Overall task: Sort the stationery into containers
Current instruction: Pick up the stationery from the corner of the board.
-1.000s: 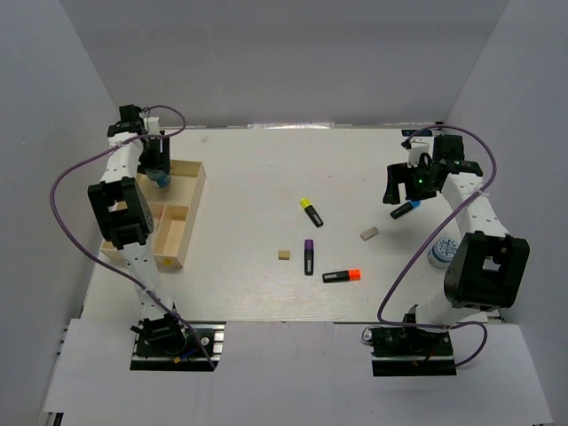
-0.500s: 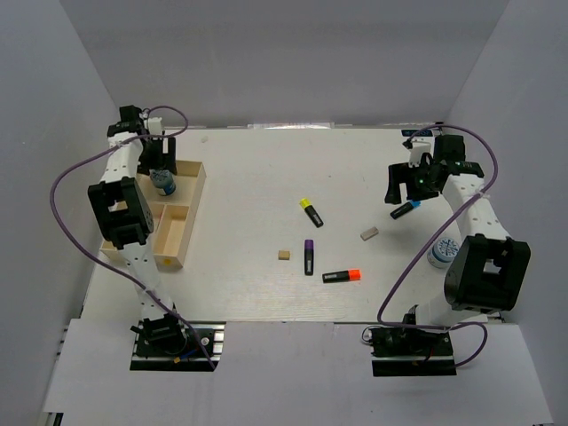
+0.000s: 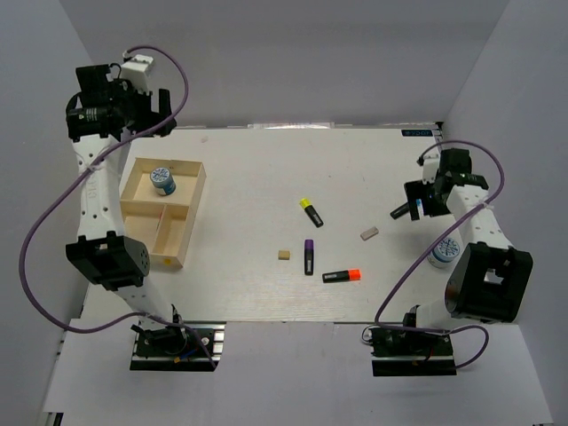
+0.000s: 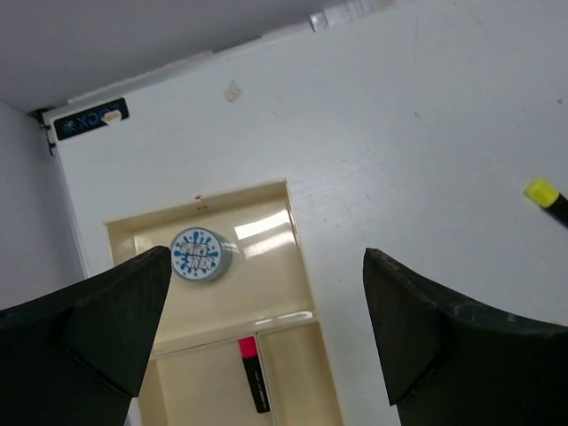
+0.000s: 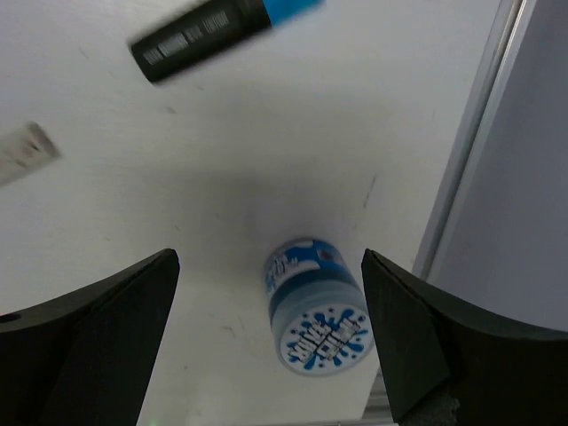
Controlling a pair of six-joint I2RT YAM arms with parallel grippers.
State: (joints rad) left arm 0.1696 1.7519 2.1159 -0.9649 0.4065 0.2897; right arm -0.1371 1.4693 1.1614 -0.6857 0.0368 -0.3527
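The light-wood tray (image 3: 189, 209) lies at the left, and a blue-and-white roll (image 3: 162, 180) stands in its far compartment. My left gripper (image 3: 146, 111) hangs open high above the tray's far end, holding nothing. From the left wrist, that roll (image 4: 201, 255) and a pink-capped highlighter (image 4: 253, 373) show inside the tray (image 4: 300, 266). On the table lie yellow (image 3: 311, 211), purple (image 3: 309, 256), orange (image 3: 342, 275) and blue (image 3: 406, 209) highlighters, a tan eraser (image 3: 284, 255) and a grey eraser (image 3: 369, 234). My right gripper (image 5: 269, 257) is open above a second roll (image 5: 318, 306).
The second roll (image 3: 441, 253) stands near the table's right edge, beside the right arm's links and the side wall. The blue highlighter (image 5: 222, 31) lies beyond it to the left, and the grey eraser (image 5: 27, 151) well to its left. Purple cables loop along both arms.
My left gripper opened, left the roll in the tray's far compartment and rose up and back. My right gripper dropped and swung toward the roll at the right edge.
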